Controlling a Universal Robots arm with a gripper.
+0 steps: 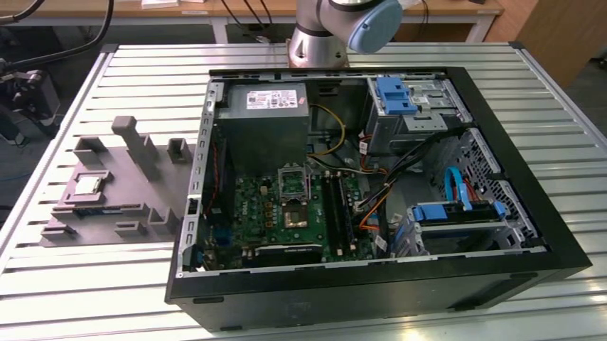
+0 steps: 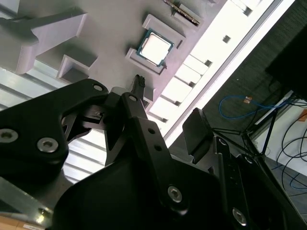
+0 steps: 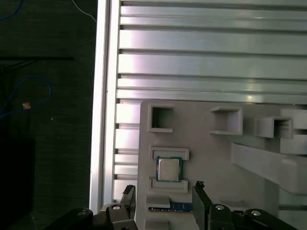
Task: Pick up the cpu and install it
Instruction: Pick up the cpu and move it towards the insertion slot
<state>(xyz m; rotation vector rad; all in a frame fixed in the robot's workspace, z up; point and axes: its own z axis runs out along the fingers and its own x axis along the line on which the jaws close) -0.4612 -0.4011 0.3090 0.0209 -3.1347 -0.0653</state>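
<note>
Exterior view, left side: cpu (image 1: 88, 185) flat in a pocket of the grey holder tray (image 1: 124, 193). Slatted table (image 1: 95, 284) open along tray's 6 and 9 o'clock edges. At tray's 3 o'clock: open PC case (image 1: 531, 234), socket (image 1: 292, 183) inside. First wrist view: gripper (image 3: 163, 188) part open, empty, cpu in line between fingertips, apart from both.

Slatted metal table (image 1: 569, 177) (brightly lit), wooden desk (image 1: 455, 8) behind, dark carpeted floor (image 3: 48, 153), loose blue cable (image 3: 48, 88)
</note>
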